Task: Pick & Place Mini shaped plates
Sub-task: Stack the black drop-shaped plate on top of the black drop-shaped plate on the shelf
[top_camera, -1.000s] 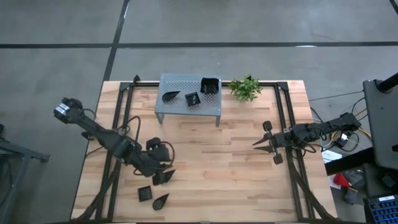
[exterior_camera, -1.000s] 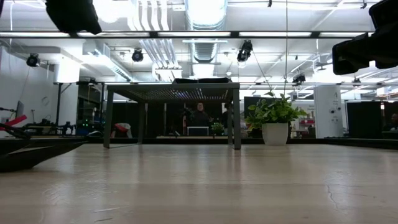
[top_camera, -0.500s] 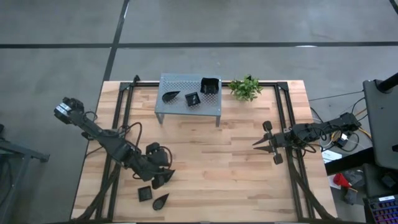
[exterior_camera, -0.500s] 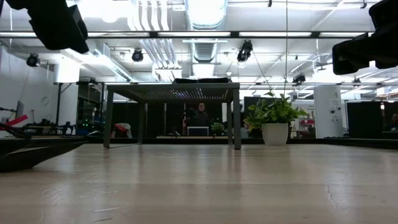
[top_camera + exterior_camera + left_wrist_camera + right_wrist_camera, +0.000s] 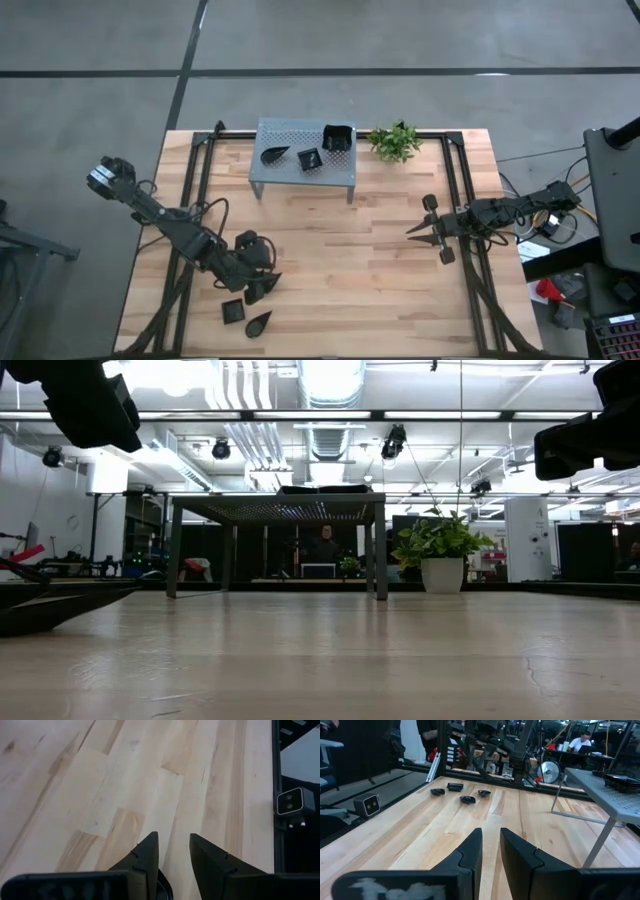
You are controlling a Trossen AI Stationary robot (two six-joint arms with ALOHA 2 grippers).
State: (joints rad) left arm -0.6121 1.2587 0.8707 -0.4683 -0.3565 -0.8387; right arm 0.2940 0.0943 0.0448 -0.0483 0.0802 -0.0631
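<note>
Several small glossy black mini shaped plates lie flat near the table's near left corner: a tiny square [image 5: 232, 310], a leaf shape [image 5: 258, 322], and two more [image 5: 467, 799] [image 5: 484, 793] under my left arm. My left gripper [image 5: 262, 290] [image 5: 173, 836] hangs open above these, slanting down; a black plate rim [image 5: 164, 887] shows below its fingers. Three more plates sit on the grey perforated shelf [image 5: 290, 176]: a leaf [image 5: 273, 155], a tiny square [image 5: 309, 159] and a larger square [image 5: 338, 138]. At the right, my right gripper [image 5: 412, 230] [image 5: 491, 831] waits level, its fingers a little apart around nothing.
A small potted green plant [image 5: 393, 140] stands right of the shelf at the far edge. Black frame rails [image 5: 200, 200] run along the table's left and right sides. A small camera [image 5: 290, 802] sits at the near edge. Bare wood lies between the two arms.
My left gripper has come down toward the plates at the near left and drifted a little toward the near edge, staying open. The plates have kept their places.
</note>
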